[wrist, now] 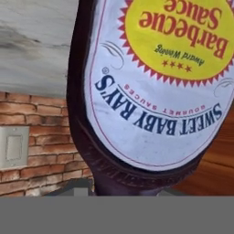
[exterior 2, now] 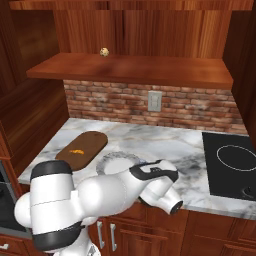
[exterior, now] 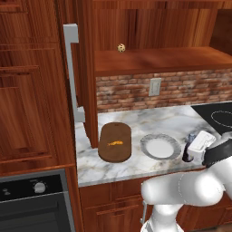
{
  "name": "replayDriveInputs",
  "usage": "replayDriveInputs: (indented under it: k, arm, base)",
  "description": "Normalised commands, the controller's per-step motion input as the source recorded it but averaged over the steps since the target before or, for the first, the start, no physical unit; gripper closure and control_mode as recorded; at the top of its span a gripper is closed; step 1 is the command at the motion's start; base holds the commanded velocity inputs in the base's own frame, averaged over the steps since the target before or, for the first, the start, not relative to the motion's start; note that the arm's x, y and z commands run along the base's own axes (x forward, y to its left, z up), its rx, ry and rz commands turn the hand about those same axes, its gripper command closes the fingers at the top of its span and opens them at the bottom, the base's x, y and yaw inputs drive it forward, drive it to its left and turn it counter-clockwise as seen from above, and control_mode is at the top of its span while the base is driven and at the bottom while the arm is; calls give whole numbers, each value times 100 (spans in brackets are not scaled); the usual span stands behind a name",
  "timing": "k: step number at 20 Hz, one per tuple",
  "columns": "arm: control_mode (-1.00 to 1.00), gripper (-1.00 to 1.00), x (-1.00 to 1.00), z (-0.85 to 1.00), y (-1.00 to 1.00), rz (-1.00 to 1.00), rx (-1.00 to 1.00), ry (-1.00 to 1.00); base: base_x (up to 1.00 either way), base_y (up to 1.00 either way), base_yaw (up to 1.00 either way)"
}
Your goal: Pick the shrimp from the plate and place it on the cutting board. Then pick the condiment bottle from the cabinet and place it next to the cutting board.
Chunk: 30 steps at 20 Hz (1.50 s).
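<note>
The orange shrimp (exterior: 114, 143) (exterior 2: 76, 151) lies on the dark brown cutting board (exterior: 115, 142) (exterior 2: 82, 147). To the right of the board sits the plate (exterior: 160, 147) (exterior 2: 118, 160), with a bare white centre. The condiment bottle (exterior: 186, 154) (wrist: 151, 91) stands low over the counter just right of the plate, dark with a pale cap. My gripper (exterior: 195, 146) is around it from the right. In the hand view its white and yellow label is very close, and my fingertips are hidden. The cabinet shelf (exterior: 158, 59) (exterior 2: 135, 67) hangs above the brick wall.
A small beige speckled ball (exterior: 121, 47) (exterior 2: 104, 51) rests on the cabinet shelf. A black cooktop (exterior: 216, 116) (exterior 2: 231, 162) takes up the counter's right end. A tall panelled door with a grey handle (exterior: 71, 72) and an oven (exterior: 36, 204) stand at the left.
</note>
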Motion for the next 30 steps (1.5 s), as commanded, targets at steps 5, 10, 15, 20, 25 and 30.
replayDriveInputs:
  k: [5,10,15,20,25,30]
  arm:
    - [-100,100,-1,-19,0,0,0,-2]
    - [-100,100,-35,-22,0,0,0,-19]
    - [-100,100,-33,-22,0,0,0,-22]
    - [-100,100,-15,-16,0,0,0,-15]
    - [-100,100,0,-8,3,0,0,-1]
    - [-100,100,0,-13,5,0,-1,0]
  base:
    - [0,0,0]
    - [0,0,0]
    - [0,0,0]
    - [0,0,0]
    - [0,0,0]
    - [0,0,0]
